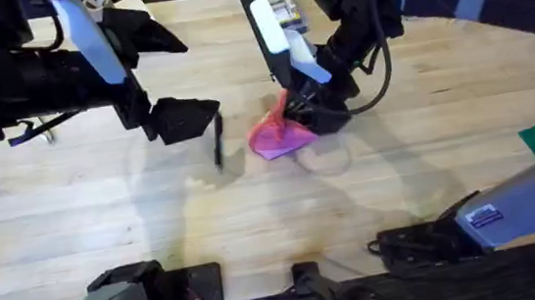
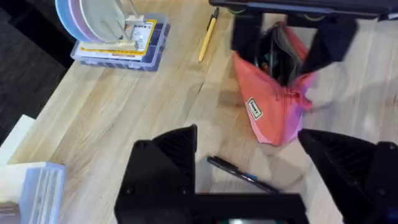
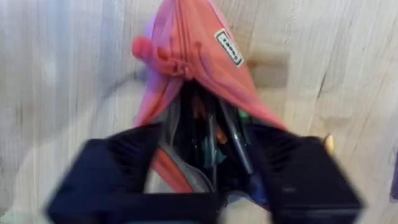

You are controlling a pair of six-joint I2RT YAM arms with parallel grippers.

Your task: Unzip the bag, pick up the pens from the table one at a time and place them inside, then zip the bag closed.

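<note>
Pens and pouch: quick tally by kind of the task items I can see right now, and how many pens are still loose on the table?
Black pen, loose on the table, between the left gripper fingers: 1
Yellow pen, loose on the table beyond the pouch: 1
Pink pouch, open, right gripper at its mouth: 1
Total: 3 items, 2 pens still loose.

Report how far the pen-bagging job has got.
Done: the bag is unzipped, its mouth held open by the right gripper. In hand: the open left gripper hovers over the black pen. Left: bagging it and the yellow pen, then zipping.
</note>
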